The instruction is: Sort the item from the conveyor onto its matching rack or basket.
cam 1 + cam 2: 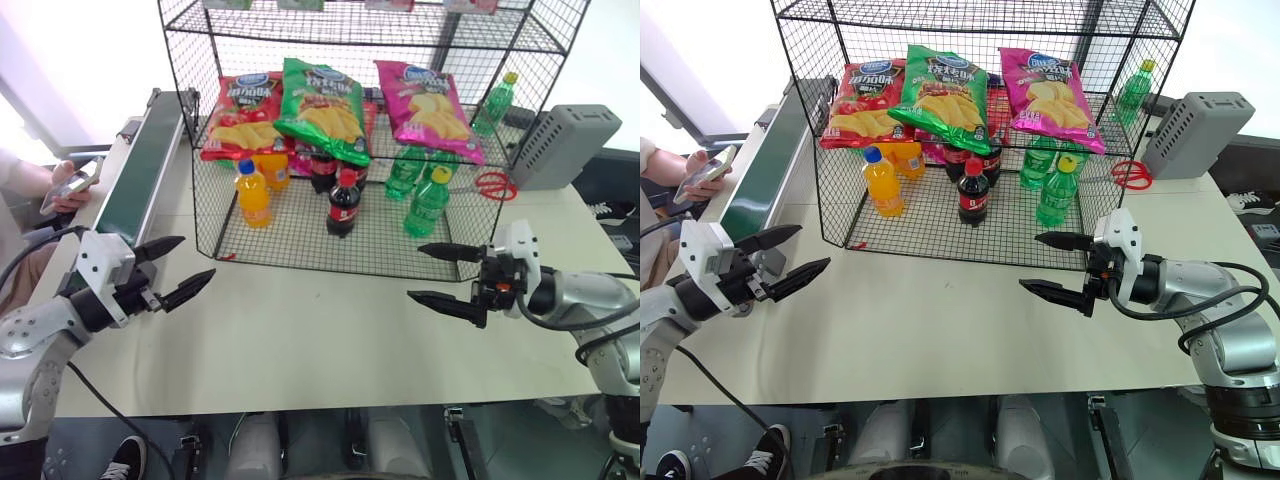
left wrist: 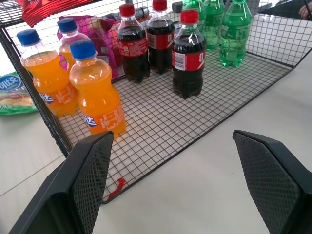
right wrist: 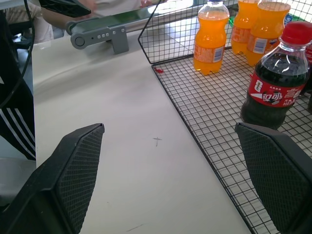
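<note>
The pink chip bag (image 1: 428,108) already lies on the upper tier of the black wire rack (image 1: 300,240), beside the green bag (image 1: 325,108). Both grippers, left (image 1: 172,272) and right (image 1: 447,275), hover over the counter (image 1: 320,340) with jaws spread and empty. Best to keep them clear of the rack and watch the conveyor (image 1: 140,165).

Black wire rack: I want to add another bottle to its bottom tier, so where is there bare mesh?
The black wire rack has bare mesh along its front edge, ahead of the orange soda bottle, dark cola bottle and green bottle. Behind them, bottles crowd together.
</note>
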You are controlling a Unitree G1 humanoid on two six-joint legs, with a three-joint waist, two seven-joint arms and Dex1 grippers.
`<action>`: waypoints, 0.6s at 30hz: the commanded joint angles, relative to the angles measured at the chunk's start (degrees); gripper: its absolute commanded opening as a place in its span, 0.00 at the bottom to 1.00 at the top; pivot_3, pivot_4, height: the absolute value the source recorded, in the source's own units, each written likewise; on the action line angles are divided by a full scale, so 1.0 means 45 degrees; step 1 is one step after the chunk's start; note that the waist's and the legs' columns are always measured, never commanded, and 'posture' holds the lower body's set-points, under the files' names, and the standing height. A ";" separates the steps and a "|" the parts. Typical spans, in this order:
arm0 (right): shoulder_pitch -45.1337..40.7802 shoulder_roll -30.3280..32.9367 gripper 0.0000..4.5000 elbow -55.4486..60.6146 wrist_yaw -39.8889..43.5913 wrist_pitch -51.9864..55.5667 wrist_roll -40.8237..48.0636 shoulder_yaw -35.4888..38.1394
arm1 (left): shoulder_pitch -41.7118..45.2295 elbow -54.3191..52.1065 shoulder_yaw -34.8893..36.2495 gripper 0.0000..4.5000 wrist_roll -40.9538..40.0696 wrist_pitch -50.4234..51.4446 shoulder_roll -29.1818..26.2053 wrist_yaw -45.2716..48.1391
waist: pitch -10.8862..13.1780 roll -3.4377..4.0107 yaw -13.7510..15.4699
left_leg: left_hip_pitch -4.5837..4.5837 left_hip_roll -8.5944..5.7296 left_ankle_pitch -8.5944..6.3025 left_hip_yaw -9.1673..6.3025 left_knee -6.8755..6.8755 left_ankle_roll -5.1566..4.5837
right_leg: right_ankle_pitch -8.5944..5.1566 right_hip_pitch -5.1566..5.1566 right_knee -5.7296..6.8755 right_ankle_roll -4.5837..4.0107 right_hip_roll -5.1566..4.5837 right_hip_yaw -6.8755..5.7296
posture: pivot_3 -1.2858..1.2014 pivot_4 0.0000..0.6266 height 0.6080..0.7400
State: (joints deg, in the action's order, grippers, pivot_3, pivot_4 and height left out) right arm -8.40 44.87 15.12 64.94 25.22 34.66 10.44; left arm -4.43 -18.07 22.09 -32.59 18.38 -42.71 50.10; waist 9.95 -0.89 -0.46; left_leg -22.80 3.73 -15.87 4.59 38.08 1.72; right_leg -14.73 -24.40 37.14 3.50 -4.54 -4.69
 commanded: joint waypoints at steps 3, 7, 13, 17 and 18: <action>-0.0216 0.0200 1.00 0.0140 0.0104 -0.0102 0.0078 0.0115 | -0.0016 -0.0165 0.0099 0.93 0.0175 -0.0197 -0.0076 0.0009 | 0.0000 0.0000 0.0001 | 0.0000 0.0000 0.0000 0.0001 0.0000 0.0000 | 0.0000 0.0000 0.0000 0.0000 0.0000 -0.0001 | 0.52 0.24 1.00; -0.0274 0.0148 1.00 0.0091 0.0044 -0.0154 0.0002 0.0080 | 0.0003 -0.0250 0.0173 0.93 -0.0312 0.0250 -0.0074 0.0165 | 0.0000 0.0000 0.0000 | 0.0001 0.0000 0.0000 0.0000 0.0000 0.0000 | 0.0000 0.0000 0.0000 0.0000 0.0000 0.0000 | 0.52 0.24 1.00; -0.0415 0.0105 1.00 0.0064 0.0033 -0.0243 -0.0115 -0.0015 | 0.0000 -0.0127 0.0322 0.93 -0.0753 0.0015 -0.0157 0.1030 | 0.0000 0.0000 -0.0002 | 0.0002 0.0000 0.0000 0.0001 0.0000 0.0000 | 0.0000 0.0000 0.0002 0.0000 0.0000 0.0000 | 0.52 0.24 1.00; -0.0479 0.0096 1.00 0.0089 -0.0028 -0.0231 -0.0160 -0.0051 | 0.0144 0.0089 0.0410 0.93 -0.0569 -0.0165 -0.0116 0.0999 | 0.0000 0.0000 -0.0001 | 0.0002 0.0000 0.0000 0.0002 0.0000 0.0000 | 0.0000 0.0000 0.0002 0.0000 0.0000 0.0000 | 0.52 0.24 1.00; -0.0492 0.0115 1.00 0.0095 -0.0018 -0.0204 -0.0157 -0.0059 | 0.0162 0.0101 0.0416 0.93 -0.0564 -0.0217 -0.0113 0.1036 | 0.0000 0.0000 0.0000 | 0.0002 0.0000 0.0000 0.0001 0.0000 0.0000 | 0.0000 0.0000 0.0002 0.0000 0.0000 0.0000 | 0.52 0.24 1.00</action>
State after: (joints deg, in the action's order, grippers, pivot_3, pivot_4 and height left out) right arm -9.80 44.93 14.88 64.93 25.02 33.76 9.62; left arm -4.15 -17.46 21.69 -34.79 18.67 -42.87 54.64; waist 9.95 -0.89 -0.46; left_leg -22.79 3.73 -15.87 4.59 38.08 1.72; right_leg -14.73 -24.40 37.15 3.50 -4.54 -4.69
